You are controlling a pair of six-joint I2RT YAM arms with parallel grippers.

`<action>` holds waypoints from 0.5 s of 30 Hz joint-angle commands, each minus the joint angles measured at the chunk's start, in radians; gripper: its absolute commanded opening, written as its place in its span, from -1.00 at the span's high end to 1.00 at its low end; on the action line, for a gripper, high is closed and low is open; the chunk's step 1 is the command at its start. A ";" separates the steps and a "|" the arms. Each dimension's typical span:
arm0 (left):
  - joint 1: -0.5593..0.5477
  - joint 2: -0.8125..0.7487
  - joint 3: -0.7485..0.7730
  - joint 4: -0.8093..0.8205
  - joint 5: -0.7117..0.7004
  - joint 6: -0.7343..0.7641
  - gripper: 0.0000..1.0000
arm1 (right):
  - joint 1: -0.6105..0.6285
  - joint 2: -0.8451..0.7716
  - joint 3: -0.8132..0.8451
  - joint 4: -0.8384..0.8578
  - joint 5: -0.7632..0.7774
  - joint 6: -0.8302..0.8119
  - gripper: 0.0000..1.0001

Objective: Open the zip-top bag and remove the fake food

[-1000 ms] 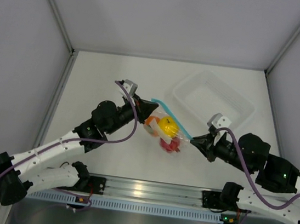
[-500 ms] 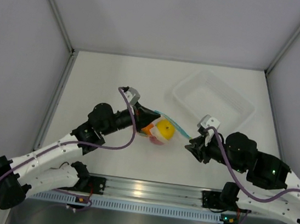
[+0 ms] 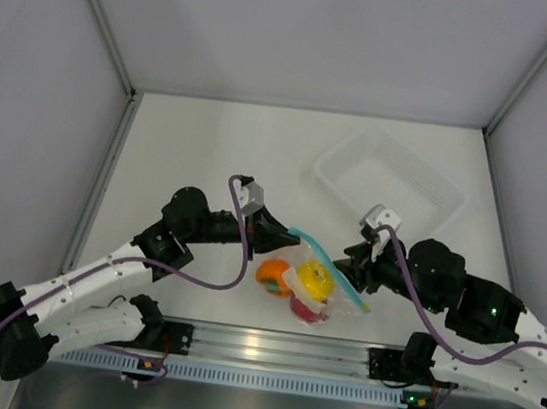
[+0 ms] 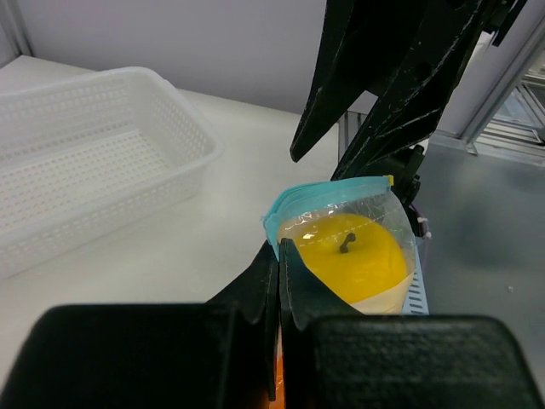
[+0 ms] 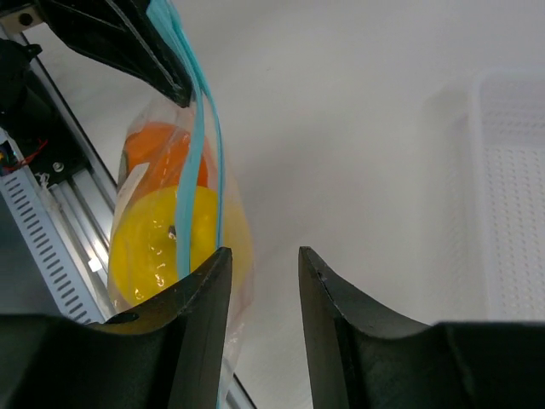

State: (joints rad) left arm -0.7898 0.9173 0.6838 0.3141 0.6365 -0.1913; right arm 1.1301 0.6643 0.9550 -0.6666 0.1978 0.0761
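Note:
The zip-top bag [image 3: 318, 289] is a crinkly clear pouch with a light blue zip strip [image 3: 331, 268], and my left gripper [image 3: 290, 233] is shut on the strip's left corner. Inside it are the fake food pieces: a yellow fruit [image 3: 316, 279], an orange one [image 3: 272, 275] and a red one [image 3: 306, 310]. In the left wrist view the jaws [image 4: 279, 243] pinch the blue strip, with the yellow fruit [image 4: 353, 260] just beyond. My right gripper [image 3: 343, 267] is open beside the bag's right end and holds nothing. In the right wrist view [image 5: 261, 254] the strip's two blue bands [image 5: 200, 128] run down to its left finger.
A rigid white perforated tray [image 3: 390, 180] stands at the back right, also visible as a tray [image 4: 85, 162] in the left wrist view. The aluminium rail [image 3: 265, 345] at the table's near edge lies just below the bag. Grey walls enclose the table.
My right gripper has opened and let go of the zip strip. My left gripper has carried the bag right and toward the near edge, so it now sits lower in the top view.

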 commanded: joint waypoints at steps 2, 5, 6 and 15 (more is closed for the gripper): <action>0.000 0.038 0.056 0.083 0.083 -0.011 1.00 | 0.011 -0.005 -0.021 0.119 -0.101 0.021 0.22; 0.001 0.045 0.060 0.083 0.110 -0.019 1.00 | 0.010 -0.009 -0.030 0.131 -0.094 0.024 0.21; 0.000 0.043 0.059 0.083 0.114 -0.019 1.00 | 0.011 -0.014 -0.032 0.136 -0.075 0.025 0.20; 0.001 0.040 0.057 0.083 0.123 -0.002 1.00 | 0.011 0.030 -0.056 0.176 -0.055 0.017 0.19</action>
State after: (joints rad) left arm -0.7898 0.9672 0.6937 0.3141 0.7208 -0.2073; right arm 1.1301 0.6746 0.9085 -0.5724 0.1299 0.0898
